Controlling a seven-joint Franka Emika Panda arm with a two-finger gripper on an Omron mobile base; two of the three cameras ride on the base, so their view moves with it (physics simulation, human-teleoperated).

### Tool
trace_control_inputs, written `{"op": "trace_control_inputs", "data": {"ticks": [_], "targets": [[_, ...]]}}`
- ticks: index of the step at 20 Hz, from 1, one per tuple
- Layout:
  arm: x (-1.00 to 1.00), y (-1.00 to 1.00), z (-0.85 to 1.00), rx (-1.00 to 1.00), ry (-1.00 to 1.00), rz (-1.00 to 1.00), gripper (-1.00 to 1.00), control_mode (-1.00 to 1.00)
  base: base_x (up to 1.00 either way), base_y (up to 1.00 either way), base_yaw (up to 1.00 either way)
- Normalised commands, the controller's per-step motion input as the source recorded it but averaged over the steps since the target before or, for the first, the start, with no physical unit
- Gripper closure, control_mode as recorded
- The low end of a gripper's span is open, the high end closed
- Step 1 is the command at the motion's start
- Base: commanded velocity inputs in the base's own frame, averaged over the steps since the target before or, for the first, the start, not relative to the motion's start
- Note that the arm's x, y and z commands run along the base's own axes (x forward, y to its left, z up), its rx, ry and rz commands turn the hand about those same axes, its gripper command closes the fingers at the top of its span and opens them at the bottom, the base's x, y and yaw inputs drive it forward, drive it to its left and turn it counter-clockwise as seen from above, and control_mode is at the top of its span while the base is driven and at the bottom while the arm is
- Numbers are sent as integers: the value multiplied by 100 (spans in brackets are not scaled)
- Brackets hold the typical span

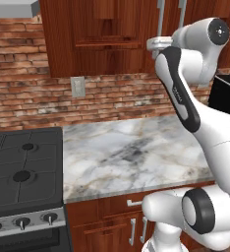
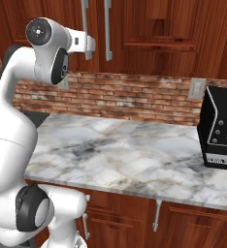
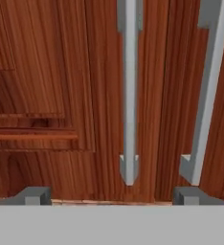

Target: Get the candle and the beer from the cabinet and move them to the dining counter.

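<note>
1. Reaching up toward the dark reddish-brown wooden wall cabinet point(image 1: 102, 34) with panelled doors, the white robot arm point(image 1: 186, 93) with dark joints rises over the worktop.
2. The two-finger gripper point(image 3: 113, 195) faces the cabinet's closed doors, its two grey finger tips point(image 3: 33, 195) set wide apart and nothing between them: the pincer is open and empty.
3. Two long vertical silver bar handles run down the door fronts in the hand view; the left handle point(image 3: 128, 95) ends between and just above the finger tips, and the right handle point(image 3: 205, 91) ends just above the right-hand tip.
4. In the right base view the same pair of silver handles point(image 2: 107, 29) hangs beside the arm's wrist, which sits level with the cabinet's lower edge.
5. The cabinet doors are shut, so whatever stands inside cannot be seen.
6. Below lies a white-grey marble worktop point(image 1: 131, 152) with brown veins, backed by a red brick wall point(image 1: 33, 93) carrying a pale wall socket point(image 1: 78, 86).
7. A black gas hob point(image 1: 23, 167) with silver knobs adjoins the worktop on the left.
8. A black boxy appliance point(image 2: 221, 131) stands on the worktop at the right.
</note>
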Motion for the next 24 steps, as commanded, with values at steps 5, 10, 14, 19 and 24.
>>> {"op": "trace_control_inputs", "data": {"ticks": [5, 10, 14, 19, 24], "targets": [[16, -5, 19, 0, -21, 0, -100, -100, 0, 0, 0], [28, -6, 13, 0, -8, 0, -100, -100, 0, 0, 0], [36, -1, 7, 0, -2, 0, -100, -100, 0, 0, 0], [39, 0, 5, 0, -4, 0, -100, -100, 0, 0, 0], [41, 0, 5, 0, -2, 0, -100, -100, 0, 0, 0]]}}
